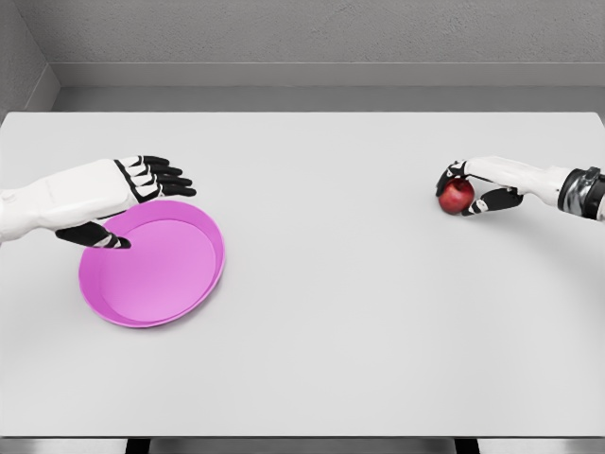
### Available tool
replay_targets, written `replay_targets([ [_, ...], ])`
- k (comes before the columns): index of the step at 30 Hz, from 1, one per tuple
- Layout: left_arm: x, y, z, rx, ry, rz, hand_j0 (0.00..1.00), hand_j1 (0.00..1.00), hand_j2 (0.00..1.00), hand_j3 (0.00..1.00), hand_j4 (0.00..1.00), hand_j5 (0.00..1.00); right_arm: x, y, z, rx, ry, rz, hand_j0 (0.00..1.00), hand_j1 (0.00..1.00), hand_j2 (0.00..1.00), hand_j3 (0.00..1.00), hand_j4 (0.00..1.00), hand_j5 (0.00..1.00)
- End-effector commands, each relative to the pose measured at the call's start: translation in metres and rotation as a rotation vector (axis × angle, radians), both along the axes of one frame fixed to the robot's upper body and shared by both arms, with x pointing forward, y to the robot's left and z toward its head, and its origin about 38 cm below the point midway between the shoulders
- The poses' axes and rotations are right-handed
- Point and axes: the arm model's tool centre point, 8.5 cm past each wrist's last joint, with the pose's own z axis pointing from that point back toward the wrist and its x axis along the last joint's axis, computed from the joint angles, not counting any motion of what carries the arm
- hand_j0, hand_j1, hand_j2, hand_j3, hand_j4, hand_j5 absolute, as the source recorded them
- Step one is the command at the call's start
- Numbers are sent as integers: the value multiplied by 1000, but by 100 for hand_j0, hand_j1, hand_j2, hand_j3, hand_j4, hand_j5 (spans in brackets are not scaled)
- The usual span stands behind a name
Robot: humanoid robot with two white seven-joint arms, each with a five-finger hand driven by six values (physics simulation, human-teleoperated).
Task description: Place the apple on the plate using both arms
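Apple (pixel 458 196), small and dark red, is sitting near the right edge of the white table (pixel 359 322), nearer the far edge than the near edge. The right hand (pixel 480 189) is wrapping around it: the arm is coming in from the right edge, the white palm is lying over the top and right side of the fruit, dark fingertips (pixel 448 175) are curling over its far left side, and the thumb is pressing in from the near side. Whether the apple is resting on the tabletop or being held just clear of it cannot be told from this view.

Over toward the left edge, the pink plate (pixel 203 284) is lying flat on the table, a shallow round dish with a raised rim, well apart from the apple. The left hand (pixel 128 194) is reaching in from the left edge and hovering at the plate's far left rim. Its fingers (pixel 165 178) are stretching out straight and slightly spread, pointing right, beyond the far edge of the plate, while the thumb is pointing out over the plate's left inner side; this hand is holding nothing. Whether it is touching the rim is not clear.

A grey wall is running behind the table's far edge.
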Motion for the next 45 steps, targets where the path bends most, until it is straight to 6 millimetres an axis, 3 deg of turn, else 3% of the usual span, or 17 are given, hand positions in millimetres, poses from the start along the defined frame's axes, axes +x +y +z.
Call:
replay_targets([
  [1, 0, 0, 1, -6, 2, 3, 100, 100, 100, 100, 100, 100, 1, 0, 1, 8, -2, -4, 46, 46, 46, 46, 46, 46],
  [20, 0, 1, 0, -6, 3, 3, 100, 100, 100, 100, 100, 100, 5, 10, 22, 103, -45, 15, 45, 45, 45, 45, 45, 45],
  [24, 0, 0, 0, -5, 3, 2, 100, 100, 100, 100, 100, 100, 2, 38, 36, 102, -87, 101, 43, 43, 43, 43, 43, 43],
  [28, 0, 0, 1, -6, 2, 3, 100, 100, 100, 100, 100, 100, -6, 85, 49, 114, -134, 238, 41, 41, 41, 41, 41, 41],
  [32, 0, 0, 0, -5, 3, 2, 100, 100, 100, 100, 100, 100, -19, 146, 50, 136, -141, 397, 41, 41, 41, 41, 41, 41],
  [37, 0, 0, 0, -5, 3, 2, 100, 100, 100, 100, 100, 100, -15, 165, 45, 154, -127, 417, 41, 41, 41, 41, 41, 41],
  [45, 0, 0, 0, -5, 3, 2, 100, 100, 100, 100, 100, 100, -5, 162, 31, 150, -89, 378, 41, 41, 41, 41, 41, 41],
])
